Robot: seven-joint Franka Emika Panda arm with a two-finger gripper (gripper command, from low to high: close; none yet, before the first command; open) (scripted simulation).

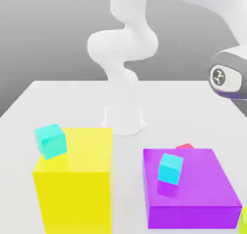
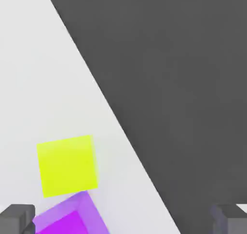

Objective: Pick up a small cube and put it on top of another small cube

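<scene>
The small lime yellow-green cube [image 2: 67, 165] lies on the white table, close to a corner of the purple block [image 2: 72, 217]. In the exterior view a sliver of this cube [image 1: 243, 220] peeks in at the lower right edge, beside the purple block [image 1: 190, 199]. My gripper [image 2: 124, 220] hangs above the table edge with its two fingertips [image 2: 17, 218] far apart and nothing between them. It is open, well above the cube and off to one side of it. One cyan cube [image 1: 170, 168] sits on the purple block, another cyan cube [image 1: 50, 140] on the large yellow block [image 1: 75, 189].
A small red object [image 1: 185, 146] lies just behind the purple block. The arm's base [image 1: 124, 118] stands mid-table, and its wrist [image 1: 226, 78] hovers high at the exterior view's right. The table edge [image 2: 116, 112] runs close to the lime cube, with dark floor beyond.
</scene>
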